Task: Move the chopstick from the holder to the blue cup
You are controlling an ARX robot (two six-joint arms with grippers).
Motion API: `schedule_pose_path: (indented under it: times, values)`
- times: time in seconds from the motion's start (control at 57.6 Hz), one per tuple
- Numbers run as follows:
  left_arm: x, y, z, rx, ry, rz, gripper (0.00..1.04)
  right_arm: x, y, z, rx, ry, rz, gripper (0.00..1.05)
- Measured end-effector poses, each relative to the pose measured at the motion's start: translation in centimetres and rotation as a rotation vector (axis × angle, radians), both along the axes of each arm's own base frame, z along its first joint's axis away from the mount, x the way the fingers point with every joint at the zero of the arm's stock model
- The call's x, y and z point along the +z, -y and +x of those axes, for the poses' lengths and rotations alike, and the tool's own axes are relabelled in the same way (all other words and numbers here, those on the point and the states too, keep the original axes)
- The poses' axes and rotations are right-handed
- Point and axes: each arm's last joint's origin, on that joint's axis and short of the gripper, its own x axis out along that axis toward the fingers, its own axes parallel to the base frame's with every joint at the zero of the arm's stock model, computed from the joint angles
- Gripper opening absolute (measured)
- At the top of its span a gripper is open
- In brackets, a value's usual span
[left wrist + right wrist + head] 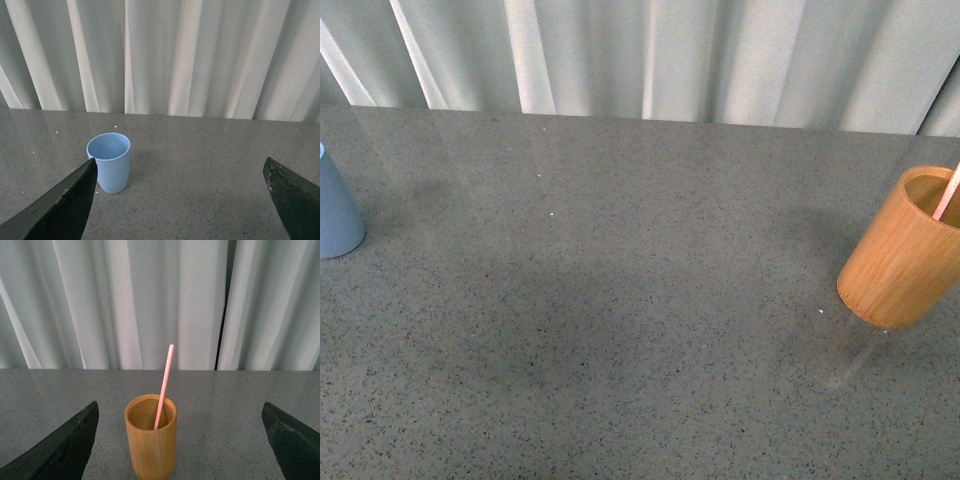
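Note:
The orange-brown holder [903,252] stands upright at the table's right edge, with a pale pink chopstick [947,193] leaning out of it. In the right wrist view the holder [150,436] sits ahead of my open right gripper [180,440], between its spread fingers [60,450] and nearer one side; the chopstick [164,385] rises from its mouth. The blue cup [334,208] stands at the far left edge. Through the left wrist camera the blue cup [109,162] is empty and stands just beyond one finger [62,205] of my open left gripper [180,200]. Neither gripper shows in the front view.
A grey speckled tabletop [620,300] stretches between cup and holder. White pleated curtains [650,55] hang along its far edge.

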Motion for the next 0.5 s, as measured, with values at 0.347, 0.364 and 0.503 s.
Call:
schedule_pose_path:
  times: [0.347,0.364,0.503]
  values:
    - [-0.2,0.0,0.1,0.078,-0.101,-0.041,0.98,0.0,0.0,0.0,0.000,0.000,0.000,0.95]
    - [-0.2,-0.1,0.2,0.137,-0.156,-0.059,0.98,0.0,0.0,0.0,0.000,0.000,0.000,0.95]
    - [1.6,-1.1,4.0,0.207,-0.375,-0.119,0.98,0.0,0.0,0.0,0.000,0.000,0.000,0.95]
